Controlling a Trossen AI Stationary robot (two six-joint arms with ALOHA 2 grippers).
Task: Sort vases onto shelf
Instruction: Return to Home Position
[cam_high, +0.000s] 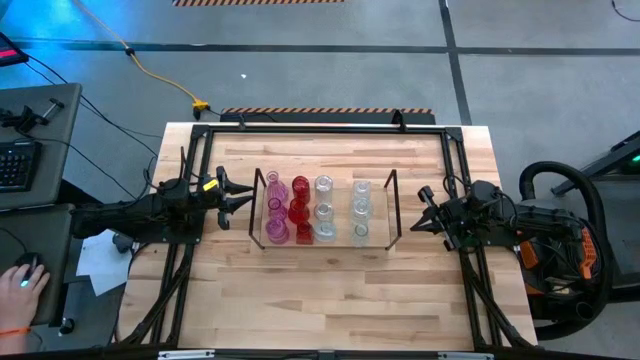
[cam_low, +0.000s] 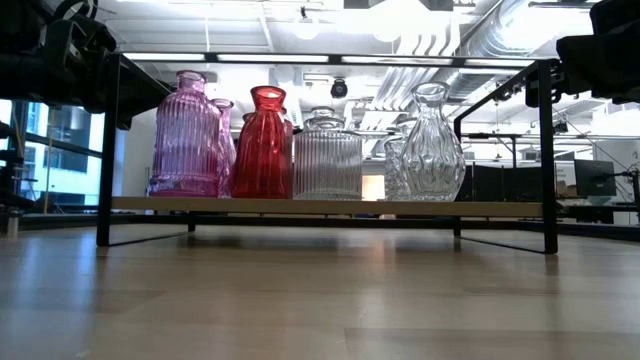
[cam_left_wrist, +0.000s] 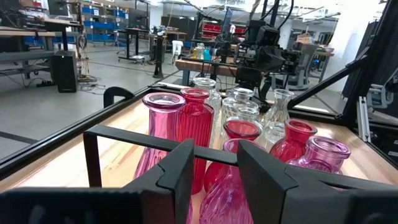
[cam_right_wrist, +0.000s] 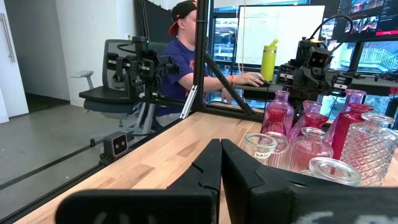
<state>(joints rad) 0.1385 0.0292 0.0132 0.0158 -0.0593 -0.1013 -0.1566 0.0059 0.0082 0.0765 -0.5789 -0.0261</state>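
Every vase in view stands on the low light-wood shelf (cam_high: 342, 212) at mid-table, between its dark wire end frames (cam_low: 104, 150), and the vases are sorted by colour into rows. Take the shelf's middle in the high view as the dial's centre. The pink ribbed glass vases (cam_high: 275, 208) sit toward 9 o'clock, with the red glass vases (cam_high: 299, 205) just beside them. Two rows of clear glass vases (cam_high: 325, 210) fill the side toward 3 o'clock. No vase shows on the light wooden tabletop (cam_high: 330, 290).

The left gripper (cam_high: 238, 197) sits at 9 o'clock, just outside the frame there, its fingers parted and holding nothing. The right gripper (cam_high: 424, 216) sits at 3 o'clock, a little clear of the other frame, its fingers pressed together and empty.

The sorting looks finished, so the step in hand is likely the retreat to rest. That calls for drawing each arm straight back, toward 9 and 3 o'clock. The fingertips should keep off the frames so the glass is not jostled.
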